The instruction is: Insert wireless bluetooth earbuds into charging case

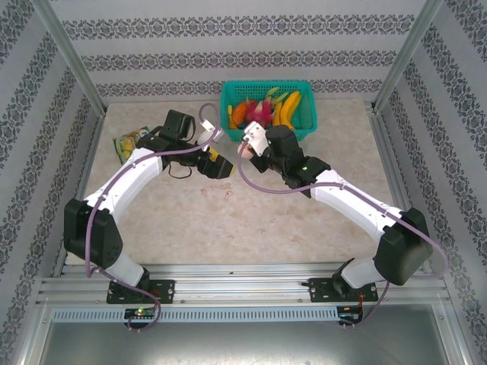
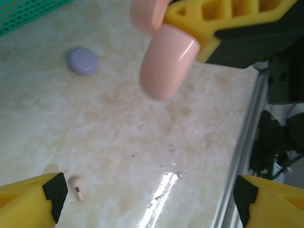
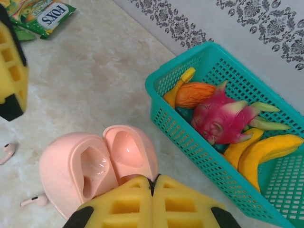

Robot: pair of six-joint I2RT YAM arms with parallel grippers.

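Pink earbud lies on the bench just inside one finger of my left end effector, spread wide well above it. My right end effector pinches the open pink charging case above the bench, sockets exposed to receive it.

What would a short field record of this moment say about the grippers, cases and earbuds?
left gripper: open, nothing between its fingers
right gripper: shut on pink case
pink case: lid open, no earbuds visible inside
pink earbuds: two, loose on the table beside the pink case
purple case: closed, lying on the table
basket: holds fruit
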